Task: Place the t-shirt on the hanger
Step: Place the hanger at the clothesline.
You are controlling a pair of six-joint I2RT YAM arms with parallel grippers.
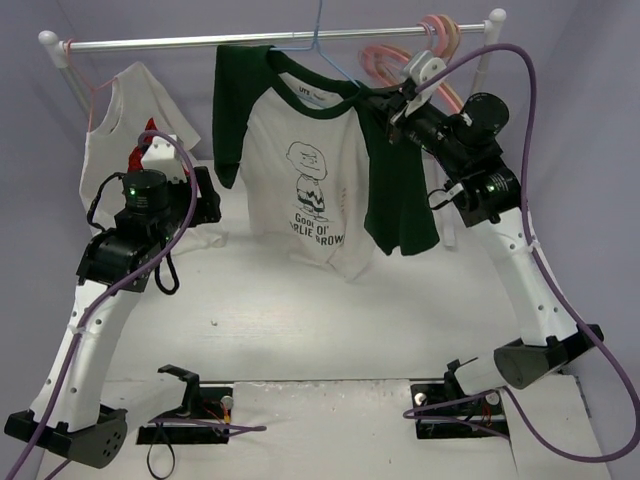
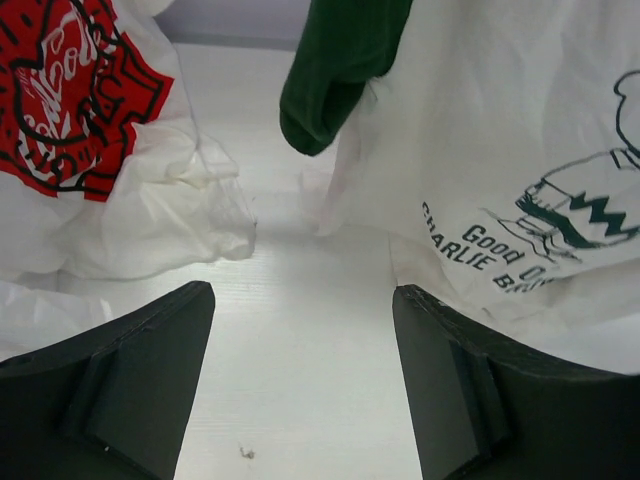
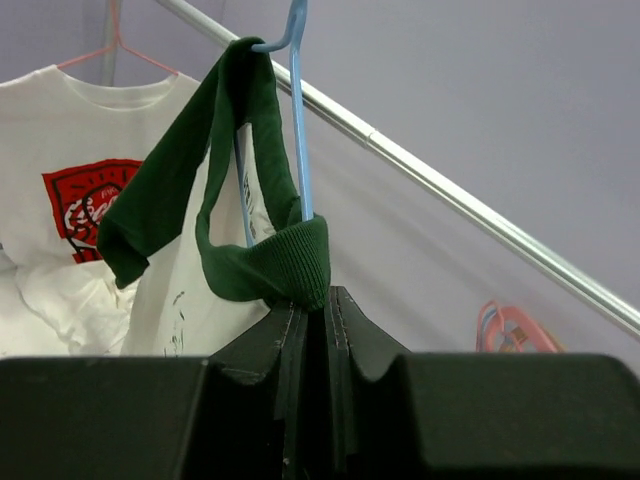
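The t-shirt [image 1: 300, 150], white with dark green sleeves and a cartoon print, hangs from the light-blue hanger [image 1: 322, 45], whose hook reaches up past the rail. My right gripper [image 1: 385, 100] is at the shirt's right shoulder. In the right wrist view it [image 3: 318, 298] is shut on the green ribbed collar [image 3: 270, 262], and the hanger's wire [image 3: 298, 130] runs down into that collar just above the jaws. My left gripper [image 1: 212, 198] is low and left of the shirt. It [image 2: 300, 300] is open over bare table, with the shirt's hem [image 2: 520, 150] to its right.
A white shirt with a red graphic [image 1: 130, 130] hangs at the rail's left end on a pink hanger, its hem bunched on the table [image 2: 300, 400]. Several pink and peach hangers [image 1: 440, 35] hang at the right end of the rail [image 1: 150, 43].
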